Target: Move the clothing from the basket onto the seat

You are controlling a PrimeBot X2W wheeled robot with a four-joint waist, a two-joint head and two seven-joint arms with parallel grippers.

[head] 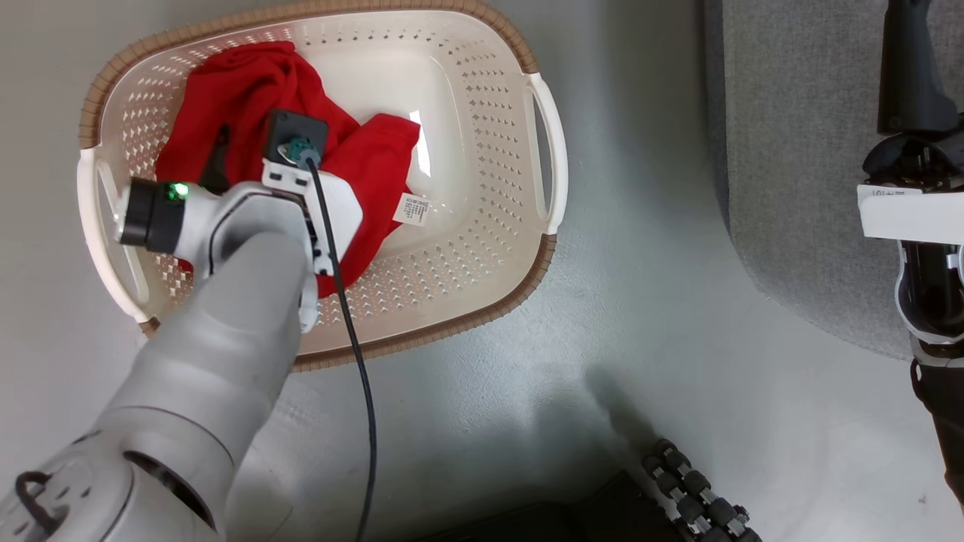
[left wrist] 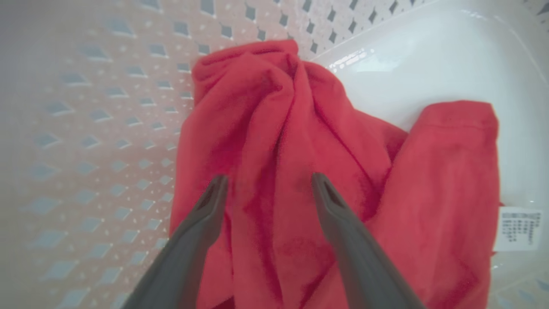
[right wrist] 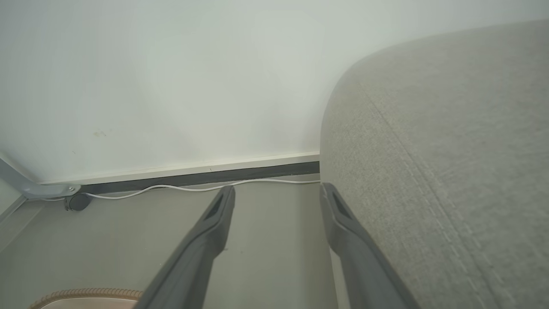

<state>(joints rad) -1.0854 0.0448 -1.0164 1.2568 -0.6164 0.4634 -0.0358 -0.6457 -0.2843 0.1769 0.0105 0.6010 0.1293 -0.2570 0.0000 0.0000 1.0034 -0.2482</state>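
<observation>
The clothing is a crumpled red garment lying in the left half of the cream basket on the floor. A white care label sticks out on its right side. My left arm reaches down into the basket. In the left wrist view my left gripper is open, its fingertips just above the folds of the clothing with nothing between them. The grey seat lies to the right. My right arm hangs over its edge. My right gripper is open and empty beside the seat.
A black cable runs along my left arm. Part of my dark wheeled base shows at the bottom. In the right wrist view a white cable lies along the baseboard, and the basket rim shows at the lower left.
</observation>
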